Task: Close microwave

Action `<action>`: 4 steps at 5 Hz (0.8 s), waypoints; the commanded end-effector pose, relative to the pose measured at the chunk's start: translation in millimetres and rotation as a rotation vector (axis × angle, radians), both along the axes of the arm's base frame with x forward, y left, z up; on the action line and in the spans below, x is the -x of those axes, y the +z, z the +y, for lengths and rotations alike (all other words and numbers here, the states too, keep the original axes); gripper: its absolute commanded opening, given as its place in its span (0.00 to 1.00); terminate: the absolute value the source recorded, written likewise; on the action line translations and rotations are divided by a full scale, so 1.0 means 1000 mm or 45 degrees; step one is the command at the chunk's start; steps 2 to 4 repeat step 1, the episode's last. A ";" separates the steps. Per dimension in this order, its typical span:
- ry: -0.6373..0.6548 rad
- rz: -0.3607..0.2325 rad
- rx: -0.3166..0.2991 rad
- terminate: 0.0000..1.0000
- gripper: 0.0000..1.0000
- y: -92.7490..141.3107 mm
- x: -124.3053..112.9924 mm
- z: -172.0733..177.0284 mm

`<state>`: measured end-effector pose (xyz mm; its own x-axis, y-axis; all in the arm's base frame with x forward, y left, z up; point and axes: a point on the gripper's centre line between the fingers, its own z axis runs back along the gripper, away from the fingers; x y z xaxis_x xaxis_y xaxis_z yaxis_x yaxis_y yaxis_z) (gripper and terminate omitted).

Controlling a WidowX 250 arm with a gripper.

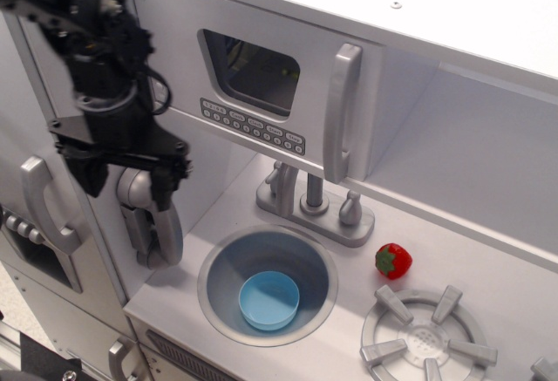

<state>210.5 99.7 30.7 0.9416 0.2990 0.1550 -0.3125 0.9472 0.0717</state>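
The microwave point(261, 93) sits at the top of the toy kitchen. Its light-grey door with a clear window point(250, 71), a grey button row point(253, 126) and a tall silver handle point(340, 112) lies flush with the cabinet front. My black gripper point(126, 180) hangs at the left, well away from the door, in front of the side wall and above the grey toy phone point(150, 215). Its two fingers point down with a gap between them and hold nothing.
A round sink point(267, 285) holds a blue bowl point(269, 299). A silver faucet point(312, 202) stands behind it. A red strawberry point(393, 261) lies on the counter beside a grey burner point(427, 342). A doorless white niche point(471, 150) is right of the microwave.
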 end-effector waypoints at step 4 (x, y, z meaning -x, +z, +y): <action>0.007 -0.045 -0.022 1.00 1.00 0.017 0.003 0.009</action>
